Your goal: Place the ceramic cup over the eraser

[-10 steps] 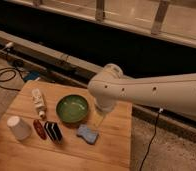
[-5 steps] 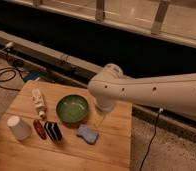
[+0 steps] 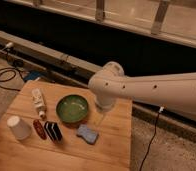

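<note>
A green bowl (image 3: 72, 108) sits mid-table on the wooden table (image 3: 116, 150), with a labelled white tube (image 3: 38, 100) to its left and a blue-grey sponge (image 3: 87, 133) in front of it; a small red object (image 3: 39, 128) lies beside the eraser (image 3: 53, 130); the gripper (image 3: 100, 119) hangs just right of the bowl, above the sponge, fingers spread and holding nothing; the ceramic cup (image 3: 18, 127) stands near the left edge, well apart from it, with the red object and eraser between.
</note>
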Controlling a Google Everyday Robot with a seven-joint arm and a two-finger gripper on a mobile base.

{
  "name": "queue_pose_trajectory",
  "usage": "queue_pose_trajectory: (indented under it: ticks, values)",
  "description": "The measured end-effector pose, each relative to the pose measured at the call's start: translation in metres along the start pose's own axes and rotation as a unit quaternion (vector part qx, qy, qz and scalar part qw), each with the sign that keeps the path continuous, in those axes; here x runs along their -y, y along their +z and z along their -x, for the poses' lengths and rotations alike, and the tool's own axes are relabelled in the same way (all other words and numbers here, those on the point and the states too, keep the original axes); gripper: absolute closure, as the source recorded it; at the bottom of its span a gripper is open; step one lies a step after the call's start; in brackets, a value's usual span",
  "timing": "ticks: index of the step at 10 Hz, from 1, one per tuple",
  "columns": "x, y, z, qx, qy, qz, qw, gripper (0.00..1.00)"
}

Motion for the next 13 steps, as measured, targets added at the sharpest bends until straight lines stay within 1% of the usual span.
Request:
queue_pose_trajectory:
  ticks: [1, 2, 4, 5, 6, 7, 8, 9, 10, 11, 12, 13]
  values:
    - [0.004, 0.000, 0.012, 0.004, -0.018, 0.006, 0.9998, 0.20]
    - [0.010, 0.001, 0.036, 0.010, -0.045, 0.017, 0.9988, 0.20]
    - [0.013, 0.002, 0.083, 0.015, -0.091, 0.028, 0.9953, 0.20]
    - [0.012, 0.003, 0.101, 0.015, -0.109, 0.031, 0.9934, 0.20]
    - [0.006, 0.003, 0.129, 0.015, -0.143, 0.033, 0.9891, 0.20]
    - [-0.004, 0.004, 0.149, 0.015, -0.174, 0.034, 0.9840, 0.20]
    - [-0.014, 0.003, 0.161, 0.015, -0.196, 0.035, 0.9798, 0.20]
    - [-0.030, 0.003, 0.169, 0.016, -0.220, 0.037, 0.9746, 0.20]
    - [-0.054, 0.001, 0.173, 0.019, -0.249, 0.041, 0.9673, 0.20]
    - [-0.067, 0.000, 0.176, 0.023, -0.265, 0.044, 0.9631, 0.20]
    - [-0.087, -0.002, 0.180, 0.028, -0.285, 0.042, 0.9573, 0.20]
    - [-0.097, -0.002, 0.183, 0.031, -0.293, 0.041, 0.9547, 0.20]
